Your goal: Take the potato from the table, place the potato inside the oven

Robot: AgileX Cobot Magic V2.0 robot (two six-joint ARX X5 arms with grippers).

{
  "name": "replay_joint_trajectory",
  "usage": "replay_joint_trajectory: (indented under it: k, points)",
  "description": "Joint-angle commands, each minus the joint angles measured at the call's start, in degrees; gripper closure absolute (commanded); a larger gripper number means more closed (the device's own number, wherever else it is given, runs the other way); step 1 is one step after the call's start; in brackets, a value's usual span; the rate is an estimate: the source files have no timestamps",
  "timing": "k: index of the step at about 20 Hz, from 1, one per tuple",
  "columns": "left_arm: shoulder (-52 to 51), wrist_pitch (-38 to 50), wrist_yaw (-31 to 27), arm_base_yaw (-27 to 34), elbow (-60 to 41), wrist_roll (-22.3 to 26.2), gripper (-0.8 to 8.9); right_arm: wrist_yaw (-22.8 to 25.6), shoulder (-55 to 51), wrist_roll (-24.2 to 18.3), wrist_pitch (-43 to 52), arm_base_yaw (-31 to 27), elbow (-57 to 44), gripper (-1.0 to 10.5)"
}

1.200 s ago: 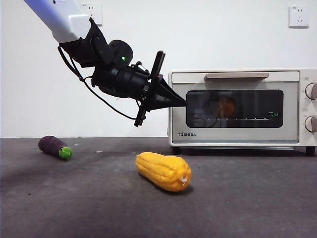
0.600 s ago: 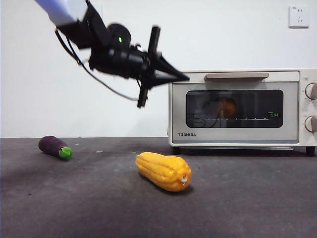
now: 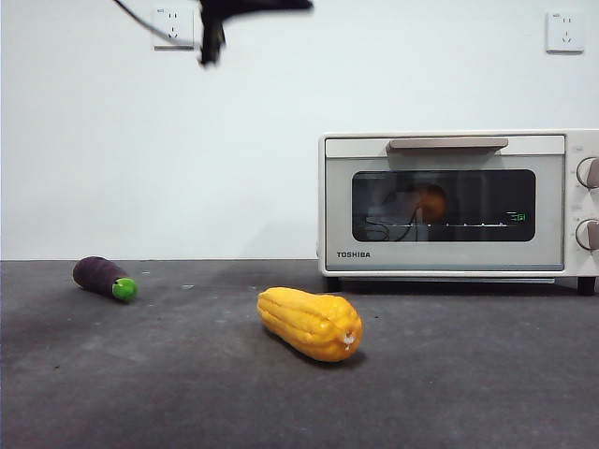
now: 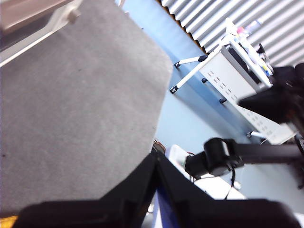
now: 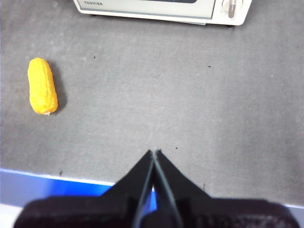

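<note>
potato (image 3: 430,201): inside the shut oven (image 3: 445,204), frame's right
my left gripper (image 4: 156,159): closed, empty, frame's top left
my right gripper (image 5: 154,154): closed, empty, waiting

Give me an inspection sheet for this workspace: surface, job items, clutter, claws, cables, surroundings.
Surface: table, dark grey, rough matte.
Job items: oven door closed; potato visible as an orange lump behind the glass.
Clutter: yellow ridged vegetable lying mid-table; eggplant at far left.
Claws: left claw shut, raised off the table, empty; right claw shut, empty, above the table's near edge.
Cables: black cable at the top edge.
Surroundings: white wall, two sockets.
</note>
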Motion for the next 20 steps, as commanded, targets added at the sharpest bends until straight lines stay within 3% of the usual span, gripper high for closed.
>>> replay_joint_trajectory:
  k: [1,7,9,11,14,20]
  points:
    - [-4.24,-2.14,0.04,-0.22,-0.07,4.09,8.18,0.04,0.44,0.46,0.28,0.04,0.15,9.5]
    - [-17.42,-4.13,-0.31,-4.09,-0.07,-1.33,8.18,0.07,0.57,0.48,0.31,0.04,0.15,9.5]
    - [-21.57,-4.63,-6.69,-6.69,-0.07,-5.27,8.18,0.04,0.57,0.48,0.28,0.04,0.15,9.5]
    - [-26.08,-6.10,-20.57,-10.73,-0.07,-10.73,8.18,0.04,0.57,0.48,0.28,0.04,0.15,9.5]
    - [-31.06,-7.78,-33.92,-15.34,-0.07,-12.68,8.18,0.07,0.57,0.48,0.28,0.04,0.15,9.5]
    - [-35.63,-8.31,-34.49,-16.00,-0.07,-12.48,8.17,0.07,0.57,0.46,0.26,0.04,0.15,9.5]
